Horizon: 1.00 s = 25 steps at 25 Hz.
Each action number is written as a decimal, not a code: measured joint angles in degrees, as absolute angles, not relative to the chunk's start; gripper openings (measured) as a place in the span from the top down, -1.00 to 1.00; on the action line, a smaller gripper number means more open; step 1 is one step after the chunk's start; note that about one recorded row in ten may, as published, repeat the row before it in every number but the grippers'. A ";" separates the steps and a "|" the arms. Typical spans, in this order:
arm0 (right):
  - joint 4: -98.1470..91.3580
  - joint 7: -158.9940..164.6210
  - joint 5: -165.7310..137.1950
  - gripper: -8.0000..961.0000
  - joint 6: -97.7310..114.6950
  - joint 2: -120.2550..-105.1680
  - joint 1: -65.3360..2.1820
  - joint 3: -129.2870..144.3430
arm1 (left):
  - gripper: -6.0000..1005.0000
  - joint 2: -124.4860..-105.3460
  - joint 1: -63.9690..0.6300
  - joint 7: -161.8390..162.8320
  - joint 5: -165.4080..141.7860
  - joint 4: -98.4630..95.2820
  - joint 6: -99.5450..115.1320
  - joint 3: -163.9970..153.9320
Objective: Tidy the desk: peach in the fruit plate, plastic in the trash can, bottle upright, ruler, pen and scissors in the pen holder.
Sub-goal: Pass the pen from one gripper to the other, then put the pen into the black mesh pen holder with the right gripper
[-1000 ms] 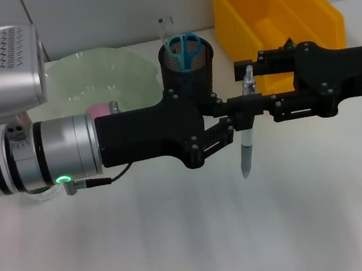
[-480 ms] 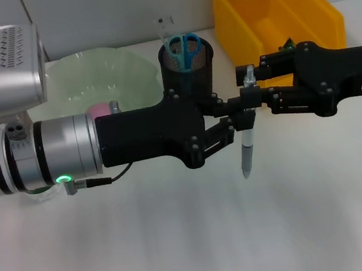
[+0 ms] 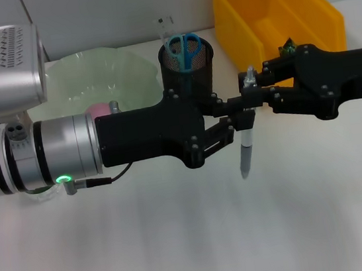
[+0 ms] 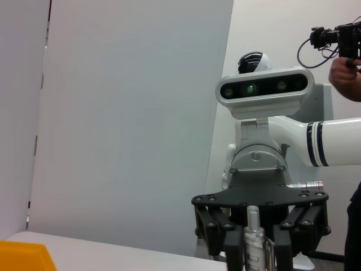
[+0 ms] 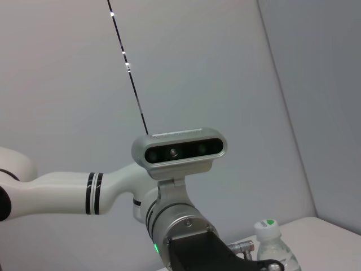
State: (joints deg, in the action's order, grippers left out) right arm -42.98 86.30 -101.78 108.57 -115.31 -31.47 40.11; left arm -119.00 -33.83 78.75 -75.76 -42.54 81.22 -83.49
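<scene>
Grey and slim, the plastic pen with its metal clip [image 3: 246,141] hangs upright above the white desk [image 3: 195,240], pinched by the left gripper alone. The left gripper [image 3: 245,119] grips the barrel about its middle, fingers closed on it, with the writing tip hanging below them. The right gripper [image 3: 253,91] meets it from the opposite side and is closing around the clip end just above the left one's hold.

Behind the left gripper stands the black mesh pen holder [image 3: 187,64], already carrying the blue-handled scissors [image 3: 184,47] and a clear ruler [image 3: 165,27]. Beyond the right gripper sits the yellow plastic bin [image 3: 271,10]; behind the left arm lies the pale green fruit plate [image 3: 96,76].

The pen looks light and rigid, but its smooth round barrel could swivel or slip in a narrow pinch. A hold high on the barrel, near the clip, seems best, leaving the long lower part free to drop tip-first into the holder.
</scene>
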 joint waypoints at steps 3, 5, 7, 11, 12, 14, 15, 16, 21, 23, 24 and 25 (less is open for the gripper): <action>-42.98 86.29 -101.67 0.36 108.60 -115.31 -31.28 40.17 | 0.65 -119.00 -33.83 78.77 -75.77 -42.54 81.23 -83.49; -42.98 86.11 -101.48 0.43 108.57 -115.31 -31.17 40.18 | 0.64 -119.00 -33.83 78.82 -75.77 -42.54 81.31 -83.49; -42.97 85.86 -101.42 0.51 108.58 -115.31 -31.12 40.07 | 0.62 -119.00 -33.85 78.93 -75.73 -42.54 81.41 -83.55; -42.98 85.75 -101.42 0.60 108.58 -115.31 -31.11 39.85 | 0.57 -118.98 -34.02 79.77 -75.70 -42.57 81.21 -84.16; -42.98 85.75 -101.42 0.60 108.54 -115.30 -31.10 39.83 | 0.56 -118.95 -34.10 79.95 -75.71 -42.57 81.23 -84.26; -42.99 85.73 -101.47 0.61 108.37 -115.30 -31.04 39.74 | 0.54 -118.86 -34.19 80.63 -75.73 -42.57 81.63 -84.39; -42.99 85.73 -101.47 0.61 108.37 -115.30 -31.04 39.74 | 0.53 -118.86 -34.19 80.63 -75.73 -42.57 81.63 -84.39; -42.99 85.72 -101.50 0.61 108.32 -115.30 -31.02 39.70 | 0.52 -118.84 -34.19 80.84 -75.74 -42.57 81.72 -84.39; -43.03 85.73 -101.30 0.60 108.28 -115.20 -30.76 39.59 | 0.30 -118.74 -34.05 81.66 -75.78 -42.54 81.82 -84.25; -43.10 85.73 -101.18 0.59 108.29 -115.16 -30.57 39.14 | 0.11 -118.70 -33.80 81.91 -75.78 -42.54 81.81 -84.16; -43.35 85.68 -101.12 0.59 107.83 -115.09 -30.35 37.63 | 0.02 -118.66 -33.61 82.11 -75.80 -42.54 81.80 -84.06; -43.35 85.68 -101.12 0.59 107.83 -115.09 -30.35 37.63 | -0.06 -118.64 -33.37 82.28 -75.84 -42.53 81.78 -84.05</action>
